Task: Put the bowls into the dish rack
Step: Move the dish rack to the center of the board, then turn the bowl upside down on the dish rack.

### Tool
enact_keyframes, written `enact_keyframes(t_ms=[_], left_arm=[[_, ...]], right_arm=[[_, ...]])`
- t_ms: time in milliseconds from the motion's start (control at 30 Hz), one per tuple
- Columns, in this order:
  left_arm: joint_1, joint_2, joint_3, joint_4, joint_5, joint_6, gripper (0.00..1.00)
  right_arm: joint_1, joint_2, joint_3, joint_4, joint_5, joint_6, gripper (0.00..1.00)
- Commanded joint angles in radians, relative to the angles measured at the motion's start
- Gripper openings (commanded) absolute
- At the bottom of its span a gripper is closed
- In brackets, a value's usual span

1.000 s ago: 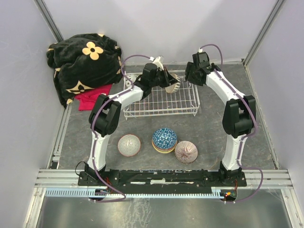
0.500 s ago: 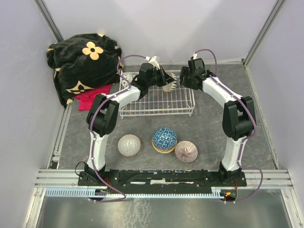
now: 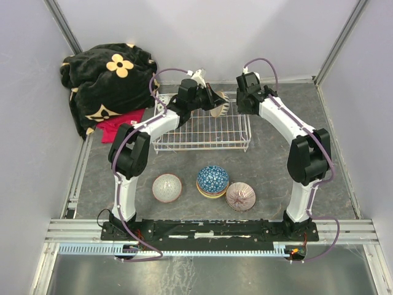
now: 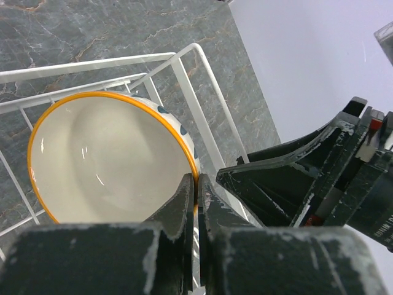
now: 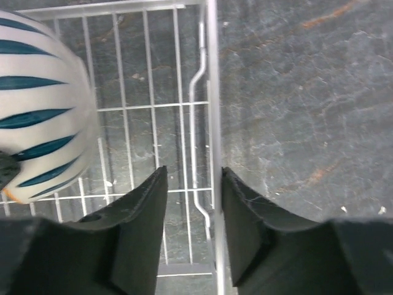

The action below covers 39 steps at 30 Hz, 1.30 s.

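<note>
White wire forms the dish rack (image 3: 202,132), and it now lies a little further to the left on the table (image 3: 276,166) than it did a second ago, its right edge drawn in from where it stood; the right gripper (image 5: 193,184) has come in with it and narrowed, and its jaws stand part open astride the rack's right rim wire, the wire near one finger but not visibly pinched; whether it is steadying or only nudging the basket I cannot tell. The left gripper (image 4: 196,184) stays clamped on the orange rim of a striped bowl (image 4: 104,160), cream inside and teal-banded outside, held tilted above the rack's far right corner and not yet resting on the grid; it too has drifted left with the rack. Judging by this, the rack is being set under the bowl so the drop lands inside the low wire sides; the placing itself looks close but undone. Three lots wait on the near table, well apart from the rack: a pink bowl (image 3: 167,187), a blue bowl (image 3: 212,179) stacked on another, and a purple-white bowl (image 3: 241,196); most of the loading remains.
</note>
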<state>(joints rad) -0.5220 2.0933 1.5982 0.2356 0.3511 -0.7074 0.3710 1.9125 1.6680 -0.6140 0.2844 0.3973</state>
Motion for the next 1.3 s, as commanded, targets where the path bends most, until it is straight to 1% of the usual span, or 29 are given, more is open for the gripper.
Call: enact_keyframes(t_ms=[0, 33, 100, 333, 533, 633, 767, 833, 933, 1100, 1167, 1267], left_arm=[[0.002, -0.106, 0.012, 0.064, 0.028, -0.011, 0.03], [0.001, -0.109, 0.011, 0.062, 0.029, -0.012, 0.03], [-0.001, -0.114, 0.013, 0.054, 0.031, -0.011, 0.03], [-0.029, -0.123, 0.043, 0.009, 0.032, 0.006, 0.03], [-0.051, -0.1, 0.081, -0.021, 0.032, 0.016, 0.03], [-0.056, -0.088, 0.1, -0.032, 0.035, 0.024, 0.03], [-0.058, -0.055, 0.137, -0.04, 0.047, 0.037, 0.03], [-0.057, -0.033, 0.153, -0.032, 0.057, 0.04, 0.03], [-0.057, -0.004, 0.178, -0.02, 0.067, 0.038, 0.03], [-0.052, 0.035, 0.185, 0.013, 0.072, 0.037, 0.03], [-0.048, 0.051, 0.181, 0.04, 0.078, 0.032, 0.03], [-0.038, 0.073, 0.174, 0.089, 0.097, 0.014, 0.03]], right_arm=[[0.002, 0.019, 0.044, -0.091, 0.119, -0.062, 0.41], [0.0, 0.016, 0.037, -0.101, 0.138, -0.065, 0.37], [-0.013, 0.0, 0.011, -0.103, 0.154, -0.066, 0.36], [-0.12, -0.067, -0.087, -0.079, 0.114, -0.057, 0.36], [-0.176, -0.088, -0.094, -0.084, 0.117, -0.061, 0.38], [-0.194, -0.11, -0.099, -0.075, 0.072, -0.069, 0.44], [-0.191, -0.189, -0.117, -0.027, -0.049, -0.065, 0.58], [-0.187, -0.239, -0.114, -0.015, -0.085, -0.057, 0.65], [-0.172, -0.304, -0.106, -0.001, -0.11, -0.051, 0.72], [-0.168, -0.361, -0.111, 0.062, -0.235, -0.004, 0.76], [-0.168, -0.343, -0.107, 0.092, -0.29, 0.027, 0.76], [-0.168, -0.273, -0.075, 0.1, -0.35, 0.069, 0.73]])
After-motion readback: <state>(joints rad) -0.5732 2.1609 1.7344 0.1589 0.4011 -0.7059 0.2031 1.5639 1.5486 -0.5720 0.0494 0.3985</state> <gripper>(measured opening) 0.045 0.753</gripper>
